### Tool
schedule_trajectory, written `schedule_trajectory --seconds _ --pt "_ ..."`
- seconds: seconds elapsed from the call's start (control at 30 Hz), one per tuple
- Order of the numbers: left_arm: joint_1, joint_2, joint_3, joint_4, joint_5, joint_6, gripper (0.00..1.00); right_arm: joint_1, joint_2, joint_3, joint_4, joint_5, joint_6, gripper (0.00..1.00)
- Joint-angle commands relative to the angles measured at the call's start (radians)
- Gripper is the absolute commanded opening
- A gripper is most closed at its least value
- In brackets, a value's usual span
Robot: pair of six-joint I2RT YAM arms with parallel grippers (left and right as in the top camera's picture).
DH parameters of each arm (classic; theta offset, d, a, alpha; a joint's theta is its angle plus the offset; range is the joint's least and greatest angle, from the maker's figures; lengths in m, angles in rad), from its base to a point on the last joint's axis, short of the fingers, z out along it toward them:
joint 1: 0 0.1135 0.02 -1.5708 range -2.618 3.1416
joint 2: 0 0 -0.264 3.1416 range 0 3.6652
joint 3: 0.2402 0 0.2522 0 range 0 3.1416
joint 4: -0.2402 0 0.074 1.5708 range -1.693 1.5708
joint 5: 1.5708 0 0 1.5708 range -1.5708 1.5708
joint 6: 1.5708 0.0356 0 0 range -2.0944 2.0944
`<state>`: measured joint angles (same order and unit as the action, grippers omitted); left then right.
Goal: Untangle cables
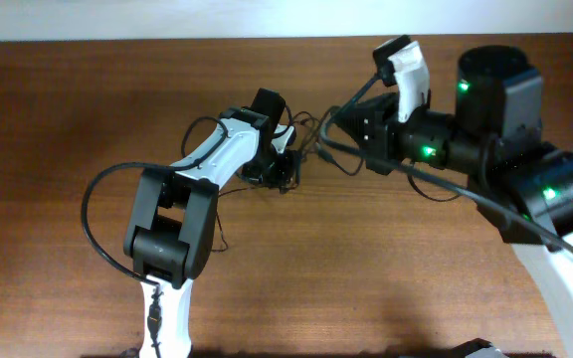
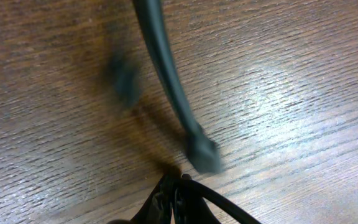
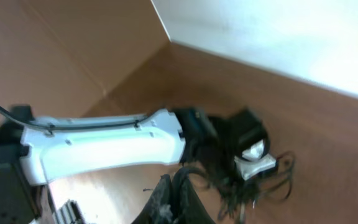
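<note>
The cables (image 1: 304, 139) are thin black cords bunched in a tangle at the table's centre, between my two grippers. My left gripper (image 1: 285, 171) is down at the tangle's left side. In the left wrist view the left gripper (image 2: 179, 183) is shut on a black cable (image 2: 229, 205) that runs out to the right. Another cable with a blurred plug (image 2: 201, 153) hangs just ahead of it. My right gripper (image 1: 329, 120) reaches in from the right. In the right wrist view the right gripper (image 3: 176, 183) is shut, and a cable strand arcs from its tip to the tangle (image 3: 253, 190).
The wooden table (image 1: 386, 268) ends at a pale wall behind. One thin cord loop (image 1: 203, 123) lies left of the left arm and another strand (image 1: 223, 227) trails toward the front. The left arm's white link (image 3: 104, 146) crosses the right wrist view.
</note>
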<state>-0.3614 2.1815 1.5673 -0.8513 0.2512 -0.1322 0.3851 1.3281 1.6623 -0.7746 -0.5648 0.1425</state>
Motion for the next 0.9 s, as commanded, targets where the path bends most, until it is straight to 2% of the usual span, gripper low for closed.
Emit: schedule_trajectory --seconds 0.0,0.1,0.17,0.23,0.37,0.5,0.67,0.77,0.87 --pt "0.013 0.048 -0.029 -0.002 -0.103 -0.009 0.07 0.001 -0.082 0.035 0.118 -0.018 -0.014 0.04" --pt "0.013 0.048 -0.029 -0.002 -0.103 -0.009 0.06 0.001 -0.101 0.035 0.227 -0.018 -0.014 0.04" --pt "0.013 0.048 -0.029 -0.002 -0.103 -0.009 0.11 0.001 -0.108 0.034 0.289 0.023 -0.014 0.04" --pt "0.013 0.048 -0.029 -0.002 -0.102 -0.009 0.15 0.001 -0.107 0.034 0.267 0.095 -0.014 0.04" --pt "0.017 0.027 -0.006 -0.007 -0.057 -0.008 0.15 0.001 -0.069 0.034 0.037 0.152 -0.014 0.04" --pt "0.018 -0.099 0.074 -0.022 -0.020 -0.008 0.16 0.001 0.056 0.034 -0.201 0.152 -0.014 0.04" --pt "0.043 -0.219 0.086 -0.069 -0.019 -0.010 0.06 0.001 0.212 0.034 -0.336 0.151 -0.014 0.04" --pt "0.078 -0.221 0.085 -0.101 -0.019 -0.011 0.06 0.001 0.307 0.034 -0.412 0.159 -0.014 0.04" --pt "0.092 -0.221 0.085 -0.169 -0.004 -0.008 0.13 0.001 0.392 0.034 -0.476 0.183 -0.014 0.04"
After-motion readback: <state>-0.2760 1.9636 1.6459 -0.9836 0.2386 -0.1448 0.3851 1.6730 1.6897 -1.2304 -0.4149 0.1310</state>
